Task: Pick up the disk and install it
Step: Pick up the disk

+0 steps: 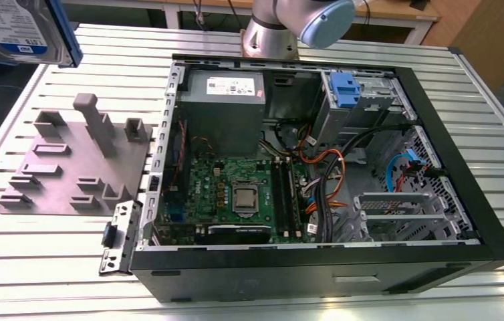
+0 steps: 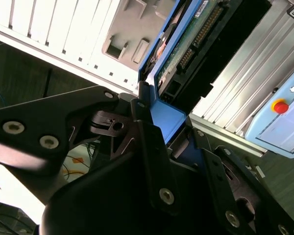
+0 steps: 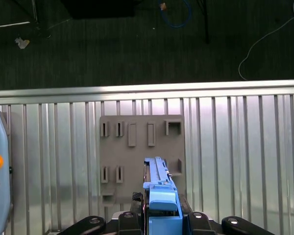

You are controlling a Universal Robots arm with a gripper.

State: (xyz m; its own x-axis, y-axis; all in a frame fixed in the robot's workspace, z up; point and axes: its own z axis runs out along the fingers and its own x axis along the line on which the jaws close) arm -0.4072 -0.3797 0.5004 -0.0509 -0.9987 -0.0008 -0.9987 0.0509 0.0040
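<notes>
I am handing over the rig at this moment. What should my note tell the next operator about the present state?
Gripper: shut on the disk, clamped on its blue rail.
Disk: held in the air above the grey holder plate, clear of it, at the exterior view's left of the open case.
Done: the disk is picked up.
Left: installing; the disk is not yet in the case.
</notes>
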